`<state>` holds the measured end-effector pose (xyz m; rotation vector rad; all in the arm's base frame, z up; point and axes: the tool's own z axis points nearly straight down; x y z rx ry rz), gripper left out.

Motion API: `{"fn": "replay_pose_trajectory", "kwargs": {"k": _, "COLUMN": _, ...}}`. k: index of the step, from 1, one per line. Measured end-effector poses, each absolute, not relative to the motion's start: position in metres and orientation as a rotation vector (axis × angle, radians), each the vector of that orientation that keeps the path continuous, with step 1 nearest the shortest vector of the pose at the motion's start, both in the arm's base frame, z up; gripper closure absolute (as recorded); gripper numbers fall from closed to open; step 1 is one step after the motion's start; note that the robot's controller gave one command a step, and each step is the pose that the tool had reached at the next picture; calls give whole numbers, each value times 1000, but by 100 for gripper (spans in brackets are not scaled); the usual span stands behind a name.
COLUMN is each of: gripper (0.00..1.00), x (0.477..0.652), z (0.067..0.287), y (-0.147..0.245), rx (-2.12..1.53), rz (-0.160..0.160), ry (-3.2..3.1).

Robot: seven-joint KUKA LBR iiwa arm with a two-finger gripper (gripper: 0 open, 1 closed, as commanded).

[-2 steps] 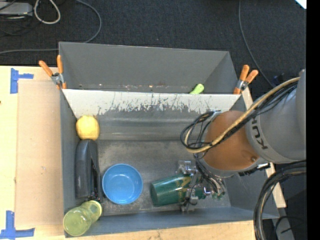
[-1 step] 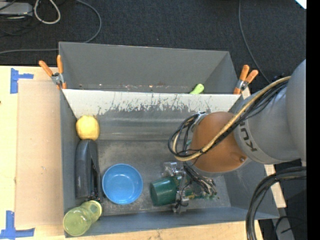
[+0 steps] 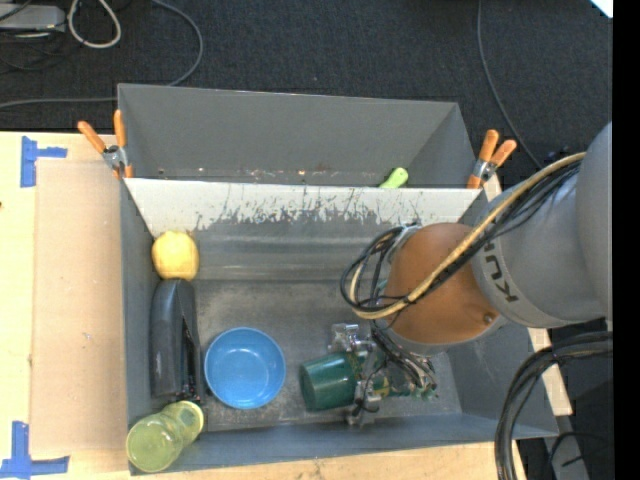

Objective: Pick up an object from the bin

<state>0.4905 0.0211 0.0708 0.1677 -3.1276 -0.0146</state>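
Now | fingers [image 3: 351, 340] apart beside 1 green cup [image 3: 322, 383] | 1 blue bowl [image 3: 244, 368] | 1 lemon [image 3: 175, 255] | 1 yellowish tumbler [image 3: 160, 440]

We see a small dark green cup [image 3: 325, 382] that seems to lie on its side on the floor of the bin [image 3: 290, 148], near the front wall, just right of the blue bowl [image 3: 244, 368].

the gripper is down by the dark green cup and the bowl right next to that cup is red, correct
Not quite. The bowl is blue, not red. The camera view shows it on the bin floor just left of the dark green cup. The gripper is indeed down by that cup, at its right side.
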Motion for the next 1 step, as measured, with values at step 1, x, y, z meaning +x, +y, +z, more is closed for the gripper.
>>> {"fn": "replay_pose_trajectory", "kwargs": {"k": 1, "gripper": 0, "x": 487, "z": 71, "y": 25, "rx": 51, "rz": -10, "ry": -3132}}
